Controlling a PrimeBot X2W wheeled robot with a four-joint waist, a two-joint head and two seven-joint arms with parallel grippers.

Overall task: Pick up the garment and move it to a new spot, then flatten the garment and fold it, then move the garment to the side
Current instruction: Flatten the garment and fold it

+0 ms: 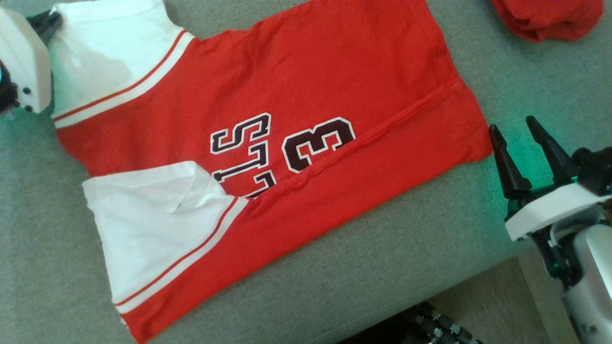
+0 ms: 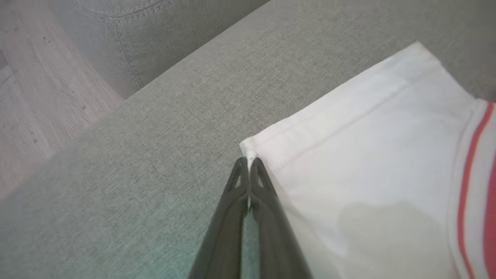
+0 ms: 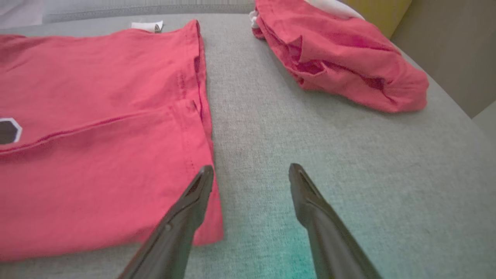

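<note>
Your left claw (image 2: 249,164) pinches the white sleeve (image 2: 368,155) at its corner, your right claw (image 3: 251,172) spread beside the shirt (image 1: 311,81); draw the sleeve across low and slowly.

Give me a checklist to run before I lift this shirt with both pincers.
1. Left pincer shut on the white sleeve, at its corner: ok.
2. Right pincer gripping the shirt: not ok; it is open beside the bottom edge and holds nothing.
3. Left grip takes both layers of the sleeve: cannot tell.
4. Shirt lying flat: not ok; the near side is folded over the front and the other sleeve is rumpled.
5. Second red garment lying apart from the shirt: ok.
</note>
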